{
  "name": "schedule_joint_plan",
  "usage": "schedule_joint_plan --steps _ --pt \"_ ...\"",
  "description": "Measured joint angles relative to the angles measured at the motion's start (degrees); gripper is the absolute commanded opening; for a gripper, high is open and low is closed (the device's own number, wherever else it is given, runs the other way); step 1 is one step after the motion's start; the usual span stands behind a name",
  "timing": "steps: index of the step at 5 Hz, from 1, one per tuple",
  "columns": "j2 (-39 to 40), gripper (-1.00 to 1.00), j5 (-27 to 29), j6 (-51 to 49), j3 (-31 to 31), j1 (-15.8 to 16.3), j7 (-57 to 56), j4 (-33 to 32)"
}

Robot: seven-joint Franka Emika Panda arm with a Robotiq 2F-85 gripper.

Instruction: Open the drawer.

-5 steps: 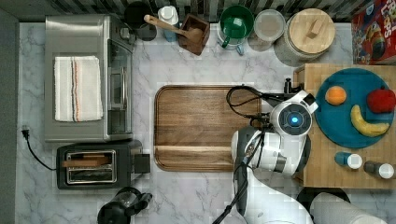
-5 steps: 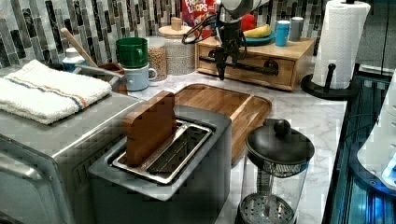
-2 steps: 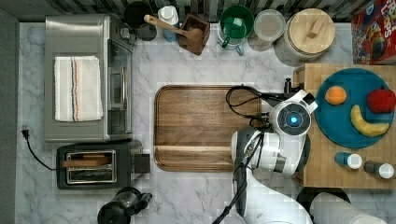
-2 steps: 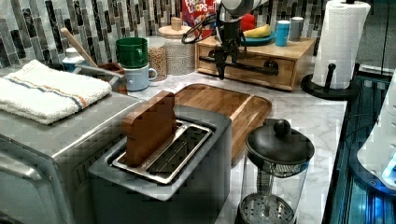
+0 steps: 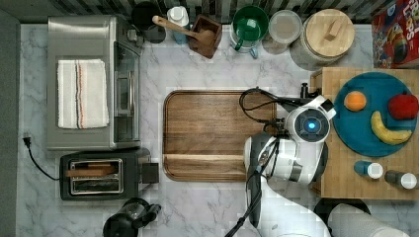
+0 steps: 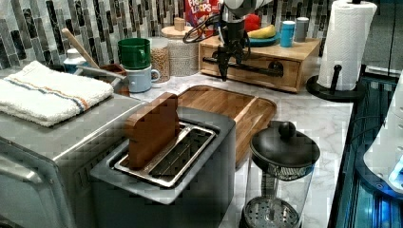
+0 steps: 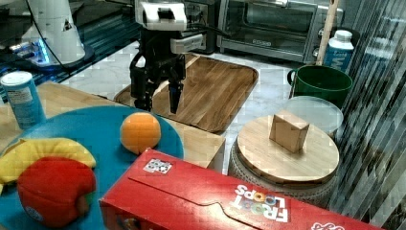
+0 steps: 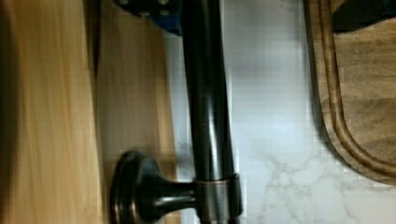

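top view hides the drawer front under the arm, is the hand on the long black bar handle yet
observer: not shut on it. in the right view the hand has its fingers apart, pointing down.
operator: is the bar lined up between them
observer: the wrist view has the long black bar handle running through its middle, with one round mount beside it.
operator: drawer open at all
observer: in the left view the light wooden drawer looks flush with its wooden cabinet, so shut.

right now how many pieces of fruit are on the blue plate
3, all on the blue plate atop the wooden cabinet: an orange on the top view's left, a red apple on its right, a banana below them.
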Motion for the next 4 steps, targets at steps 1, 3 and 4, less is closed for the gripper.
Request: schedule_joint_plan --steps 1,3,4 --pt "0.0 1.0 0.94 -2.69 0.01 0.06 0.0 1.12" --pt "-1.65 1.0 4.2 -3.3 1.09 2.65 3.89 -0.22" --pt "-1.8 1.0 4.4 -4.53 2.64 5.05 6.01 -0.67"
